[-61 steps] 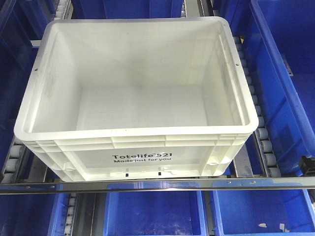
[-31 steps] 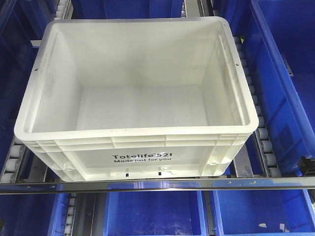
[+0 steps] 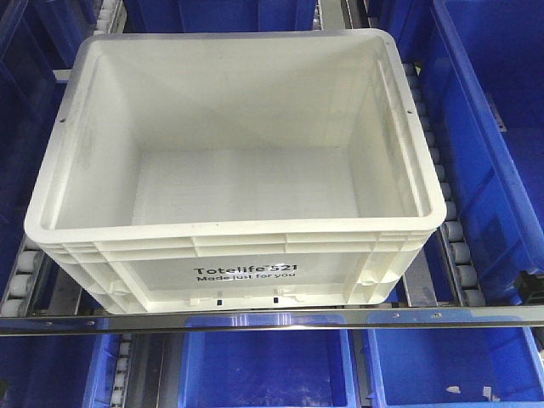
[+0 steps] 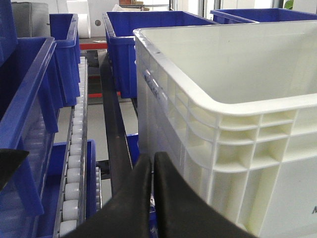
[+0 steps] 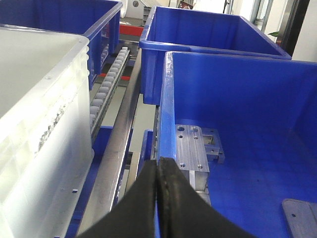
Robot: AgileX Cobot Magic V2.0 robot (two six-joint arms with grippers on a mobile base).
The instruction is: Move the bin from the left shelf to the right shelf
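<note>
The bin (image 3: pixel 246 270), a large white tote with black "Totelife 521" print on its near side, stands empty on the roller shelf in the front view. In the left wrist view my left gripper (image 4: pixel 152 156) is shut with nothing in it, low beside the bin's (image 4: pixel 233 129) ribbed left wall and near corner. My right gripper (image 5: pixel 158 161) is also shut and empty. It hangs over the rim of a blue bin (image 5: pixel 237 148), with the white bin's (image 5: pixel 34 114) right wall to its left across a metal rail.
Blue plastic bins (image 3: pixel 493 127) flank the white one on both sides, and others sit on the level below (image 3: pixel 263 365). Roller tracks (image 3: pixel 442 212) and a metal front rail (image 3: pixel 272 320) edge the shelf. A metal bracket (image 5: pixel 195 148) is bolted inside the right blue bin.
</note>
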